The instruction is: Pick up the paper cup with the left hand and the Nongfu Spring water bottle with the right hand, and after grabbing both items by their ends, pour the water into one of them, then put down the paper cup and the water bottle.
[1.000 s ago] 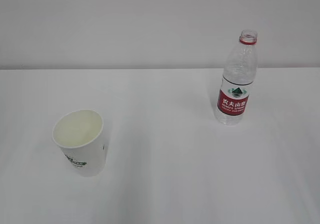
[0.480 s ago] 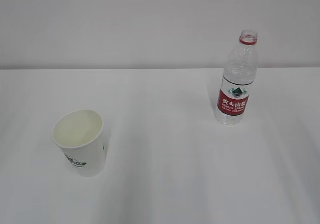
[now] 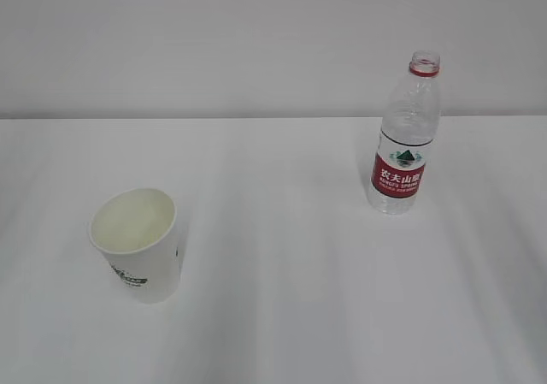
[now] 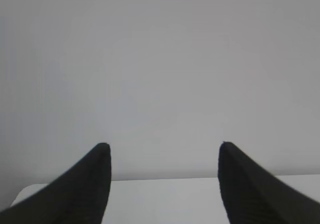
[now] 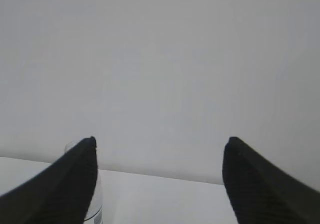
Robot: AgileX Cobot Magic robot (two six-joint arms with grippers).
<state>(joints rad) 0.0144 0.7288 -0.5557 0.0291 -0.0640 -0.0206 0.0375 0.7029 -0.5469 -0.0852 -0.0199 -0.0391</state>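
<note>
In the exterior view neither pincer was in sight. The paper cup stood upright on the white bench at the near left, its cream inside showing a pale pool that may have been water, though that could not be told for certain. A dark printed mark showed on its lower side. The Nongfu Spring water bottle stood upright at the far right of the bench, well apart from the cup, uncapped, with its red neck ring at the top and its red label facing the camera. A plain pale wall rose behind the bench.

In the left wrist view the left pincer had its two black ribbed fingers standing wide apart with nothing between them. Beyond the fingertips lay the wall, and below them a strip of the bench's far edge. The cup was not visible from this pincer.

In the right wrist view the right pincer likewise had its fingers spread wide, gripping nothing. The top of the bottle showed just behind the pincer's left finger, partly hidden by it, with the clear shoulder and open mouth peeping out beside the fingertip. The space between the two fingers held only wall and bench.
</note>
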